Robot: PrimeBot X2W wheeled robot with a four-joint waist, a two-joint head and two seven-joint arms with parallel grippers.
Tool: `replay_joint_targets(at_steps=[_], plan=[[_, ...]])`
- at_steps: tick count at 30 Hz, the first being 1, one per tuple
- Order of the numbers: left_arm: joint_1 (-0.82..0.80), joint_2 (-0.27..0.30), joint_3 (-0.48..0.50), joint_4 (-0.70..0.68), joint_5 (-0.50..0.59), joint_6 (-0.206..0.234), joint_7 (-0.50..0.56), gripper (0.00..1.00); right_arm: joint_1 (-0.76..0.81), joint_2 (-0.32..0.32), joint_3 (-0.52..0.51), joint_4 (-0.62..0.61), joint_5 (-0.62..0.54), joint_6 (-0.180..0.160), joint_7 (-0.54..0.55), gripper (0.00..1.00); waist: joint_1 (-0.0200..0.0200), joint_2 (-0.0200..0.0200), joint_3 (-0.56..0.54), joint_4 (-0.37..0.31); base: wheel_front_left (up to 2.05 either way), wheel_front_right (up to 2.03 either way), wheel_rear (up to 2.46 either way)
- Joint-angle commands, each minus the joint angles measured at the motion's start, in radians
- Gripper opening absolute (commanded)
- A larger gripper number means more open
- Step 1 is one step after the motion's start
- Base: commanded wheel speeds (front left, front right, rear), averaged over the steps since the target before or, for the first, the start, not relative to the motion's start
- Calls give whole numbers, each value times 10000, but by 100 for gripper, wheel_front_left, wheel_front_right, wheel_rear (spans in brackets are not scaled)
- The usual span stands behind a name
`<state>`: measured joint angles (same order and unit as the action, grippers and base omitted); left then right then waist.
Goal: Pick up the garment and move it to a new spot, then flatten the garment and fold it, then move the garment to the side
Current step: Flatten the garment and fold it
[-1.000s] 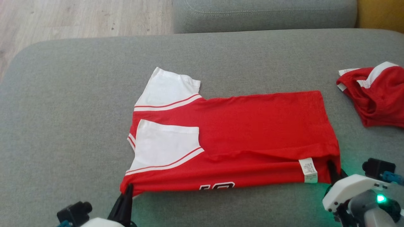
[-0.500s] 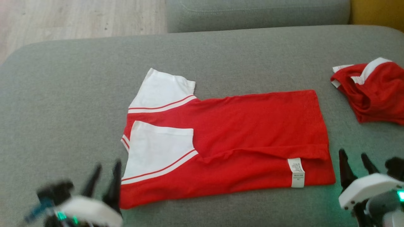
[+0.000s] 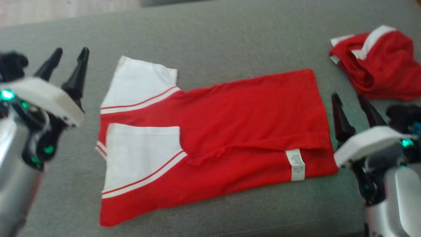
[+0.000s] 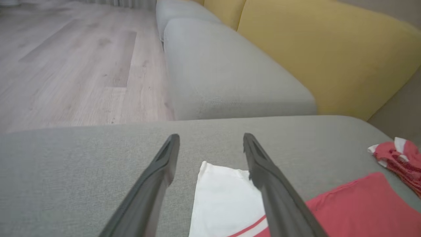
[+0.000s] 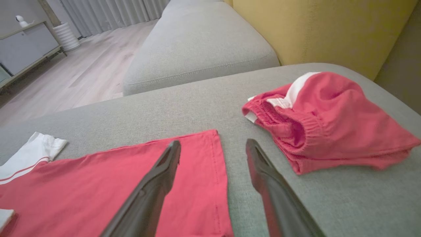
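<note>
The garment [image 3: 230,128] is a red shirt with white sleeves, folded lengthwise and lying flat on the grey cushion [image 3: 210,36]. Its white sleeve end [image 4: 223,197] and its red hem end [image 5: 125,184] also appear in the wrist views. My left gripper [image 3: 70,54] hovers open to the left of the sleeves, holding nothing. Just off the hem end, my right gripper [image 3: 350,98] is open too and apart from the cloth. In both wrist views the fingers are spread with nothing between them.
A second red and white piece of clothing [image 3: 375,65] lies crumpled at the cushion's far right. Beyond the cushion are another grey seat [image 4: 223,69], a yellow backrest [image 4: 329,52] and wooden floor [image 4: 72,65].
Both grippers have let go of the shirt's near edge, opened and risen away from it. The near fold now lies flat. The camera has tilted down, shifting the whole picture.
</note>
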<state>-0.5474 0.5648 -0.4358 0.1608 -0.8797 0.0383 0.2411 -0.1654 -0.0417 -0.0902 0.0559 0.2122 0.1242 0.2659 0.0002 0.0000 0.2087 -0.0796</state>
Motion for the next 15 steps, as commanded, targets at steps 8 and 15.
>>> replay_joint_targets(at_steps=[8,15], plan=[[-2219,918,-125,1695,168,-713,1653,100,-1514,-86,1069,-264,-114,65,-74,100,-2,0,1550,-1378,0,0,0],[-2551,982,-212,2797,241,-686,1891,100,-2018,-85,1476,51,0,65,-329,100,-2,0,1983,-1827,0,0,0]])
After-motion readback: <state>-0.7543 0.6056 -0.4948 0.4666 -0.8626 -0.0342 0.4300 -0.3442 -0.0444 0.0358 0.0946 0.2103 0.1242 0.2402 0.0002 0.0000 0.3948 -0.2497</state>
